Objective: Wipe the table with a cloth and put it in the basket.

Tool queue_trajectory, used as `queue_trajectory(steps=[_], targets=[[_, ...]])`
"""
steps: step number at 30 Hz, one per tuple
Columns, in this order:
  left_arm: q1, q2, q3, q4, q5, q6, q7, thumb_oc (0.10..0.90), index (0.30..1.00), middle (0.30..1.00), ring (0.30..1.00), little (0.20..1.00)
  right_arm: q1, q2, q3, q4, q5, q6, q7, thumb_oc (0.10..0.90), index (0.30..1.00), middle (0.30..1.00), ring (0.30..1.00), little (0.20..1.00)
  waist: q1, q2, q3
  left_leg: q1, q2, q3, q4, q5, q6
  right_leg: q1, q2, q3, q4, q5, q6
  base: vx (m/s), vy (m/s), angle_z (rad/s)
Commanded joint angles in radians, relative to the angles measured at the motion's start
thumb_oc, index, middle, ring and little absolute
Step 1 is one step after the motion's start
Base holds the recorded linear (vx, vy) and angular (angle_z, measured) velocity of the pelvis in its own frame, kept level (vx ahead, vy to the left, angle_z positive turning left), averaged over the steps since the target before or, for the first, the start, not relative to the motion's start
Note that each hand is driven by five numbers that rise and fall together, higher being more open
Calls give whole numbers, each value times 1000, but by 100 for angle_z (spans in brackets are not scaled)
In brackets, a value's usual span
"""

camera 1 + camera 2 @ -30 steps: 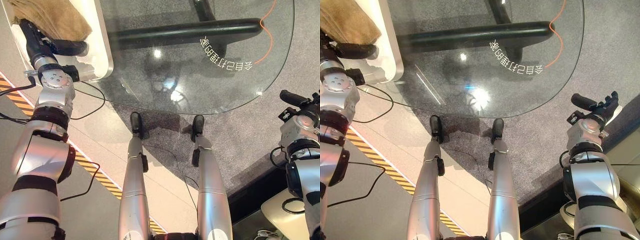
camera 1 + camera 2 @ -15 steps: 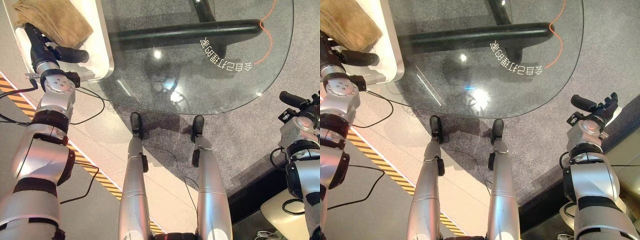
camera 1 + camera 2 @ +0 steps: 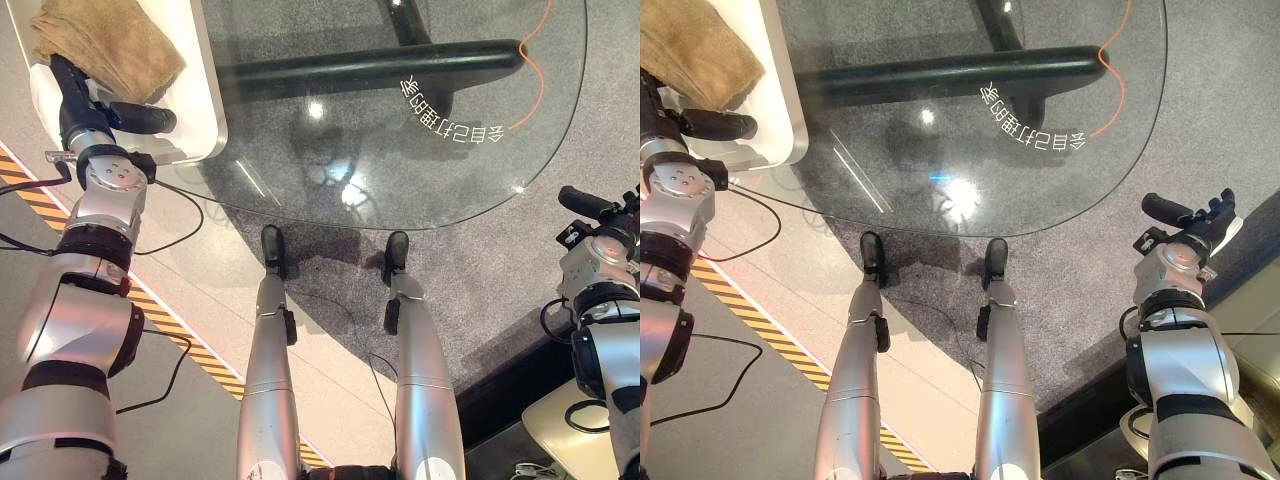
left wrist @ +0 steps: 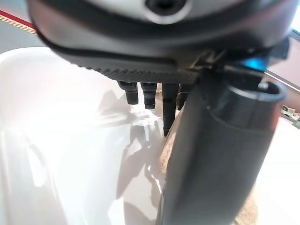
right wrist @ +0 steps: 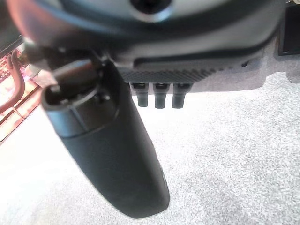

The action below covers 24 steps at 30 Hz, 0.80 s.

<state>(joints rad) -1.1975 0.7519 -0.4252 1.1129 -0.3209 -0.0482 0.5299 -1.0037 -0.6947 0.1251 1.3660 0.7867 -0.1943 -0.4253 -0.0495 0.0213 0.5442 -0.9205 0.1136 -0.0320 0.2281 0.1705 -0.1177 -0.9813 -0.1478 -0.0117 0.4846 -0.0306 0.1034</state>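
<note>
The tan, crumpled terry cloth [image 3: 105, 45] lies inside the white, round-cornered plastic basket [image 3: 213, 110] at the far left, beside the counter. My left robot hand [image 3: 82, 95] is over the basket's near end, close by the cloth's edge; its fingers [image 4: 147, 96] are straight, the thumb stands apart, and it holds nothing. I judge the deposit complete. The clear glass counter [image 3: 420, 170] to the right carries nothing and shows only white lettering, an orange line and reflections; whether it was wiped well I cannot tell. My right robot hand [image 3: 1200, 220] hangs past the counter's right edge, over the grey carpet [image 5: 243, 154], fingers relaxed and empty. What remains, in my judgement, is withdrawing the left arm.
</note>
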Motion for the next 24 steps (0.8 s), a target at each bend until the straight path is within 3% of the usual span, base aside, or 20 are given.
queue_trajectory(steps=[1,24], targets=[[28,85,36,30,7,12,32,800,900,900,900,900,44,-82,10,2,-11,-62,-42,800,900,900,900,900,8,24,-24,28,-87,28,105,-155,66,88,109,-71,-88,-28,-60,0,0,0],[179,71,138,-86,-11,-72,76,800,900,900,900,900,110,-70,-35,-26,-39,-60,-42,800,900,900,900,900,32,30,-24,91,-98,23,82,-142,66,148,103,-84,-102,-23,-55,0,0,0]])
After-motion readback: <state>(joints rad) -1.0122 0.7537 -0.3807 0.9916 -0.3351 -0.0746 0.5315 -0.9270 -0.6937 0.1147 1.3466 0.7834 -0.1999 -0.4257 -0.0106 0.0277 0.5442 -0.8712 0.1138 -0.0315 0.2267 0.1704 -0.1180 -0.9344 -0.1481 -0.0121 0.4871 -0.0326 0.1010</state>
